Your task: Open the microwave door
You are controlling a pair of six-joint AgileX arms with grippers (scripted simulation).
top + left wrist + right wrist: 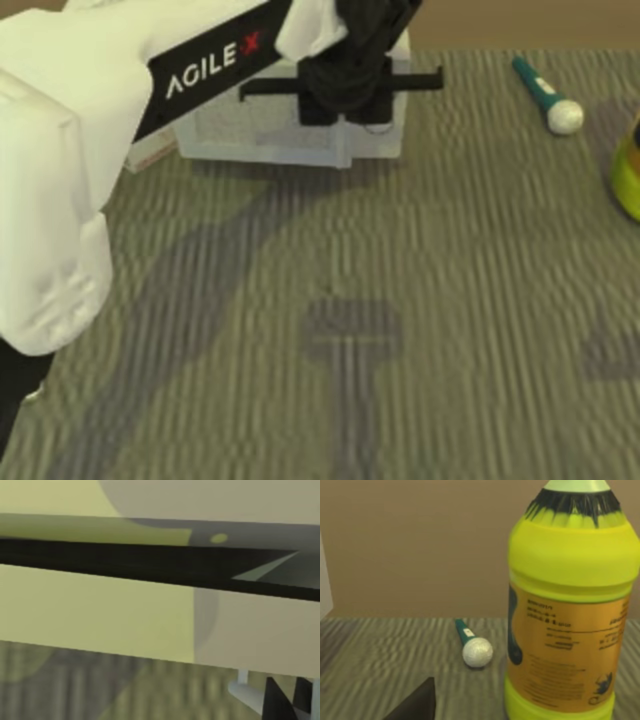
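The white microwave [280, 135] stands at the table's far edge, left of centre. My left arm reaches over it, and my left gripper [345, 100] sits at its front, toward the right end. In the left wrist view the microwave door [125, 610] fills the frame as a pale panel. A dark gap separates it from the microwave body [200, 500]. The door's grey bar handle [247, 695] runs into my left gripper [290, 705], which is shut on it. My right arm is parked at the right; one dark fingertip [420, 705] shows, with nothing beside it.
A teal-handled tool with a white ball end [545, 97] [472, 647] lies at the back right. A yellow bottle [628, 170] [565, 610] stands at the right edge, close to my right gripper. A small box [150, 155] peeks out left of the microwave.
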